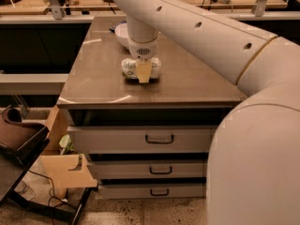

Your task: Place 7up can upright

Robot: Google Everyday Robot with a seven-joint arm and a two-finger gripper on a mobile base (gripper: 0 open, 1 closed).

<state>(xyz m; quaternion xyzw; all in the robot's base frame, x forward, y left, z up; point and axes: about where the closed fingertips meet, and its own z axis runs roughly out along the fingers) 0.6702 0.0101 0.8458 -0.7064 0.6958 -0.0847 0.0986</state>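
The 7up can (127,67) lies on its side on the brown table top (187,78), near the middle. It is whitish-silver with green markings. My gripper (143,70) comes straight down from the white arm onto the middle of the can and covers its centre. Only the can's two ends show to the left and right of the gripper. The can rests on the table surface.
A white round bowl (122,33) stands just behind the can, partly hidden by the arm. My large white arm (243,78) fills the right side. Below the table top are three drawers (159,138). A brown chair (18,135) and a cardboard piece (65,170) stand at lower left.
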